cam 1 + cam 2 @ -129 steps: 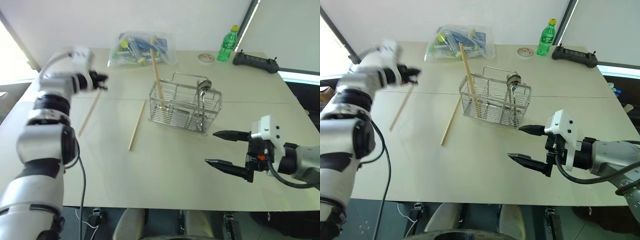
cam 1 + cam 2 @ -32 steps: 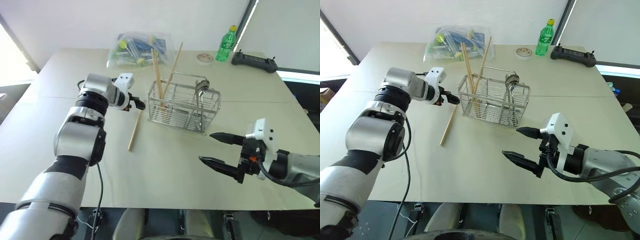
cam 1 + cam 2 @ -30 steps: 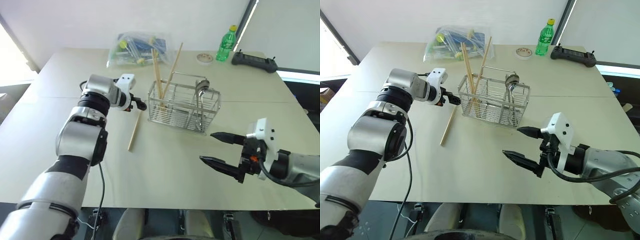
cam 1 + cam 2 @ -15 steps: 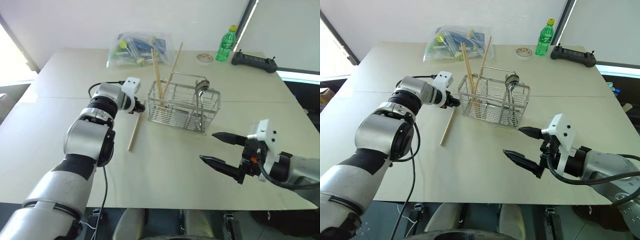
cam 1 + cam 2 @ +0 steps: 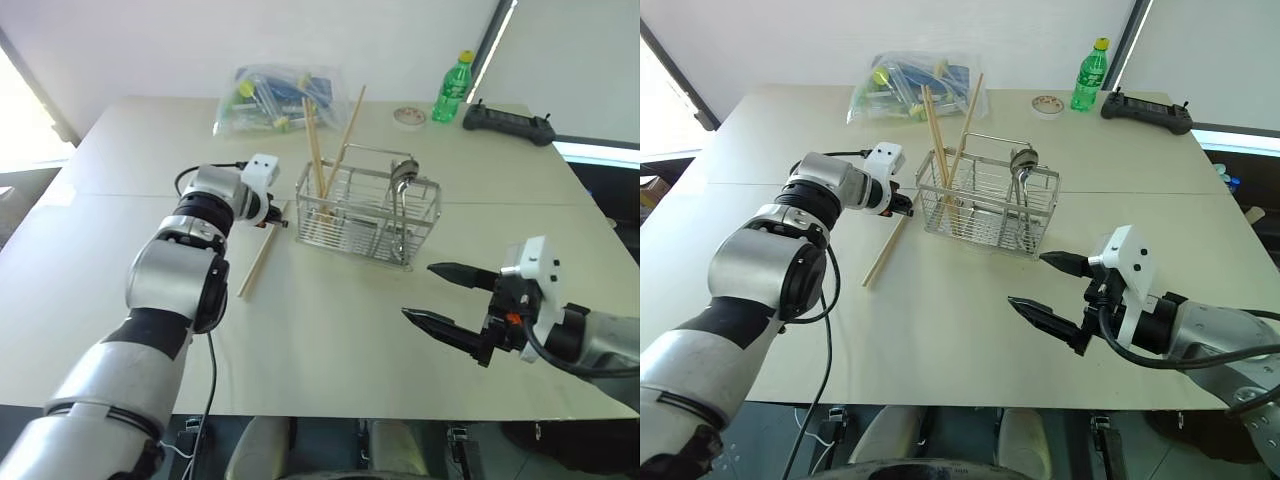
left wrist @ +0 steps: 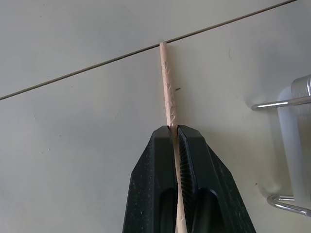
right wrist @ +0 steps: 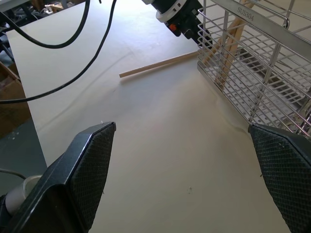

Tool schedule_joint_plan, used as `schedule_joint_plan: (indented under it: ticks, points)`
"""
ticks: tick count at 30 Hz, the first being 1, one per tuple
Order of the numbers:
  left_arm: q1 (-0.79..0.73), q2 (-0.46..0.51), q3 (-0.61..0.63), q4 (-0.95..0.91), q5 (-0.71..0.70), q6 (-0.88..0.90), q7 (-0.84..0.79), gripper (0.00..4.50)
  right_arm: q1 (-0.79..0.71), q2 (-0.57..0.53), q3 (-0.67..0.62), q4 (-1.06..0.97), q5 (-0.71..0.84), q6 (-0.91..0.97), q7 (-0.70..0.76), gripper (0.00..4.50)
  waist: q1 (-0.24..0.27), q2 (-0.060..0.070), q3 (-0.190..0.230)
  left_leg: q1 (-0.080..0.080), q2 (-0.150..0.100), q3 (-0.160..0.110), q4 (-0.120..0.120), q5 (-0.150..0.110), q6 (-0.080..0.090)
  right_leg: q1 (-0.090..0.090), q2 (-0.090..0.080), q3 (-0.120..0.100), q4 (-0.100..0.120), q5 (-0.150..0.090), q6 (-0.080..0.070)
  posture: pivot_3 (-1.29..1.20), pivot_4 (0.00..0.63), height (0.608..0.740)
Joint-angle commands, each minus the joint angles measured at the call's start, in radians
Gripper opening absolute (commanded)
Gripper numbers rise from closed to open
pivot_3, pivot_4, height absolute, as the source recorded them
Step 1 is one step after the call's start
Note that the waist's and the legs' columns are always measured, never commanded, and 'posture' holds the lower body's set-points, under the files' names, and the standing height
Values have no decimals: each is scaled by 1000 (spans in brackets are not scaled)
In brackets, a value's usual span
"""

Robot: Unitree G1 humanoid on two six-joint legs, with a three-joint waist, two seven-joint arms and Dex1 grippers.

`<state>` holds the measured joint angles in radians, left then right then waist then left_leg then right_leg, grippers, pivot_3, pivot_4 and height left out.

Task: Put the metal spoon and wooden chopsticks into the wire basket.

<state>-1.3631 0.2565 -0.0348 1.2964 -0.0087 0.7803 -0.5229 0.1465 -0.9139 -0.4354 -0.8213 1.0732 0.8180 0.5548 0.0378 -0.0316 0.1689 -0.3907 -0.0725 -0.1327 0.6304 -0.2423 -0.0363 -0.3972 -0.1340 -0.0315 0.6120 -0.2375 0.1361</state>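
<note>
**Inspector:** On the table (image 5: 330, 330), left of the basket (image 5: 368, 217), what is the left gripper (image 6: 175, 130) doing?

**Assistant:** It is pinching a chopstick (image 5: 256, 262) near its far end, jaws closed flat against the wood. The stick is lying slanted on the table, its far end just beside the basket's left wall and its near end pointing away toward the table's front.

**Inspector:** And the other chopsticks?

**Assistant:** Several are standing in the basket's left compartment, leaning and sticking out well above the rim (image 5: 314, 150); one is tilting to the right (image 5: 347, 130).

**Inspector:** Where is the spoon sitting?

**Assistant:** The spoon (image 5: 404, 178) is standing in the right part of the basket, bowl up above the rim.

**Inspector:** What is the right gripper (image 5: 436, 296) doing?

**Assistant:** It is hovering over the table's front right area, well apart from the basket, fingers spread wide and holding nothing.

**Inspector:** Anything else on the table?

**Assistant:** A clear bag (image 5: 280, 98) of coloured items is lying at the far side, with a green bottle (image 5: 455, 88), a small round dish (image 5: 411, 117) and a black controller (image 5: 510, 120) toward the far right.
</note>
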Motion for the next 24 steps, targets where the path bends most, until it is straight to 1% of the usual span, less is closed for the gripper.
schedule_joint_plan:
  ticks: [1, 7, 10, 12, 14, 16, 18, 20, 24]
  points:
    - [-25, 44, 60, -14, -24, 2, 28, 79, -21, -9, -17, -6, 6, -22, 7, 4500, -2, 0, 0, 0, 0, 0, 0, 0, 0, 0, 0, 0, 0, 0, 0, 0, 150, 690]
    - [-68, 113, 249, -73, -146, -146, 110, 79, -22, -25, -19, 2, -4, -18, 39, 4500, 0, 0, 0, 0, 1, 0, 0, 0, 0, -1, 0, 0, 1, 0, 0, 0, 150, 690]
    - [-83, 160, 367, -128, -235, -226, 157, 79, -14, -32, -28, 2, -4, -15, 54, 4500, 2, 0, 0, 0, 0, -1, 0, 0, 0, 0, -1, 0, 0, 0, -1, 0, 150, 690]
    - [-69, 176, 396, -197, -258, -305, 154, 79, -13, -35, -29, 4, -4, -13, 60, 4500, 0, 0, 0, 0, 0, 0, 0, 0, 0, 0, -1, 0, 0, 1, -1, 0, 150, 690]
    - [-30, 174, 406, -327, -271, -426, 140, 79, -12, -39, -33, 9, -3, -13, 71, 4500, 1, 0, 0, 0, 0, 0, 0, 0, 0, 0, -1, 0, 0, 1, -1, 0, 150, 690]
    - [8, 157, 442, -482, -322, -494, 142, 79, -22, -42, -25, 19, -5, -14, 75, 4500, 1, 0, 0, 0, 1, -1, 0, 0, 0, 0, -1, 0, 0, 1, -2, 0, 150, 690]
    - [46, 126, 467, -635, -378, -502, 149, 79, -34, -42, -15, 28, -3, -14, 78, 4500, 1, 0, 0, 0, 1, 0, 0, 0, 0, 0, -1, 1, 0, 1, -2, 0, 150, 690]
    - [80, 100, 453, -788, -411, -474, 157, 79, -47, -41, 0, 31, -2, -13, 80, 4500, 1, 0, 0, 0, 1, 0, 1, 0, -1, 0, -1, 1, 0, 1, -2, 0, 150, 690]
    - [114, 72, 411, -979, -458, -403, 172, 79, -56, -44, 2, 41, -4, -9, 93, 4500, 2, 0, 0, 0, 0, -1, 2, 0, -1, 2, -1, 1, 0, 1, -2, 0, 150, 690]
